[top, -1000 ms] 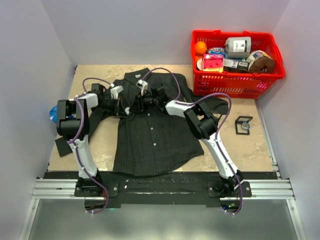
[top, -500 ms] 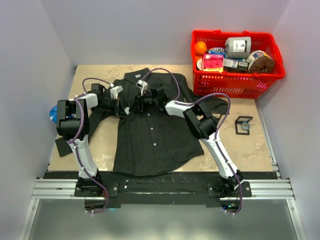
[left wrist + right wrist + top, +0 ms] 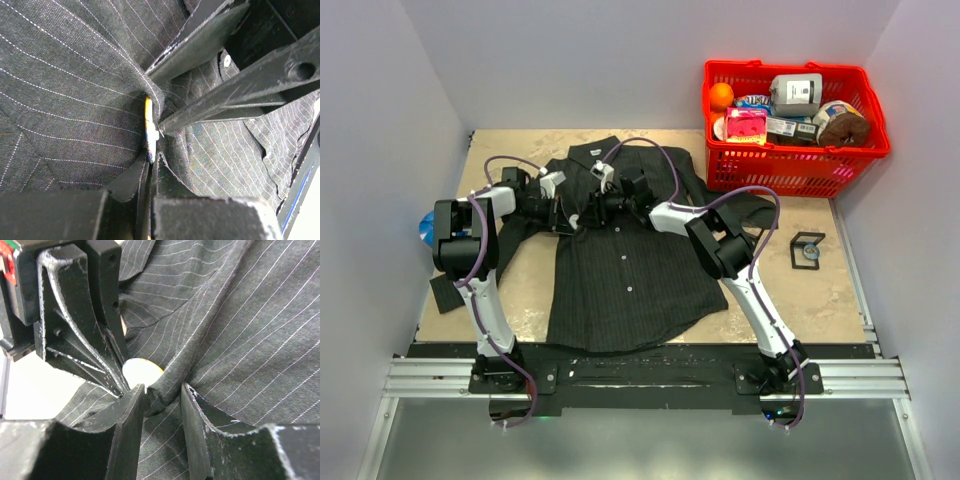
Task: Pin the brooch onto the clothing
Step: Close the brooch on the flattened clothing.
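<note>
Shirt (image 3: 620,270) lies flat and front up on the table (image 3: 820,290), collar away from me. It is dark charcoal with thin pale pinstripes and small pale buttons down the middle. Both claws meet on its upper chest. My left claw (image 3: 150,167) is clamped on the brooch (image 3: 148,127), a thin yellow-rimmed disc. My right claw (image 3: 163,388) is partly open around a raised fold of cloth just beside it.

Charcoal pinstriped shirt (image 3: 620,290); red basket (image 3: 790,180); yellow-rimmed brooch (image 3: 148,117).
</note>
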You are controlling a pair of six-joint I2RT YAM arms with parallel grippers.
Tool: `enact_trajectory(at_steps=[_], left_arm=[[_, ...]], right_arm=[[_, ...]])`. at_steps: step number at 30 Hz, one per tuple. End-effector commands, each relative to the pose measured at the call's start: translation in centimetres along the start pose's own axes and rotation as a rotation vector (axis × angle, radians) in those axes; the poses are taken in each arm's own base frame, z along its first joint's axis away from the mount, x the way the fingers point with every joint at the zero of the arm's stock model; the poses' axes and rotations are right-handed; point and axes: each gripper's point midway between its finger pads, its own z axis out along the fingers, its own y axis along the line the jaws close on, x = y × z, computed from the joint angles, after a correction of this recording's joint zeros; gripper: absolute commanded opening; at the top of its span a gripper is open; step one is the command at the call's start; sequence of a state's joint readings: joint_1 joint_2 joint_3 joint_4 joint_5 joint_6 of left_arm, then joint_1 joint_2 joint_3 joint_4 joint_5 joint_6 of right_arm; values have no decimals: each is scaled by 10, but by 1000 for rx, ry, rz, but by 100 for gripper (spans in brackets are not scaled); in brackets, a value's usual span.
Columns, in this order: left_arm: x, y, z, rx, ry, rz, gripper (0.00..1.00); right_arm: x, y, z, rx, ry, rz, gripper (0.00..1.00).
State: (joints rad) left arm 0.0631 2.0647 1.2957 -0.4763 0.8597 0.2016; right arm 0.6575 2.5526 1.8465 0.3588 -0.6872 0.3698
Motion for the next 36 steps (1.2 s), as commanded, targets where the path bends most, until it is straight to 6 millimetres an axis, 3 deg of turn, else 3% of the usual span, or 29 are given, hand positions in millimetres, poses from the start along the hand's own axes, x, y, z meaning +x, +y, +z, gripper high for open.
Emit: enact_trajectory(at_steps=[1,15,20,36], left_arm=[[3,6,3,-16,8,7,0],[6,7,4,-16,15,-3,0],[6,9,3,-26,17,1,0],[5,7,4,-31,21,10,0]], right_arm=[[7,19,7,-60,9,-6,40],[1,18,10,-55,4,8,40],[11,17,13,-69,39,27,39],[11,14,18,-62,60,48,35]])
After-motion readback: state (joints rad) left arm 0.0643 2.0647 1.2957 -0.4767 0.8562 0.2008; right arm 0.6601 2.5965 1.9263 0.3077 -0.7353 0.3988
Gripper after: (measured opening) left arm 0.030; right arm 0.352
